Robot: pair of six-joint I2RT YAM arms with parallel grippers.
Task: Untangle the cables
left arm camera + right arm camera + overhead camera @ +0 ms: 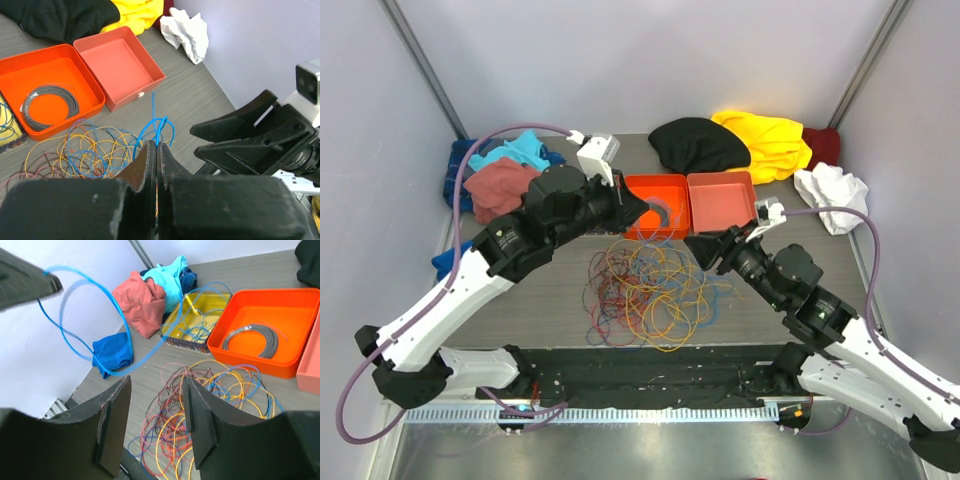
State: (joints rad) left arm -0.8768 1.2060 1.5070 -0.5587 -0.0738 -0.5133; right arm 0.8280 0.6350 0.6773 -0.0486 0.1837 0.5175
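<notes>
- Top view: the cables (650,290) lie in a loose tangle on the table (550,295), between the two arms and just in front of an orange tray (660,179). The left gripper (638,208) hangs over that tray's left edge, beyond the heap. The right gripper (694,244) sits at the heap's far right corner, pointing left.
- Left wrist view: the left jaws are pressed together, and a blue cable (153,107) is pinched at their tips. Its loops lift away from the tangle below. The right arm's jaws stand just to the right, aimed across at the strand.
- Right wrist view: the right jaws are about half open with nothing between them. The blue cable hangs from the left jaw tip at upper left in broad loops in the air. It then sweeps down and across towards a yellow tray (222,301) that holds more blue wire. The raised span lies ahead of the right jaws and to their left, running crosswise to the gap, with the tangle underneath. The right arm looks best placed to take that span, probably by reaching forward and left.
</notes>
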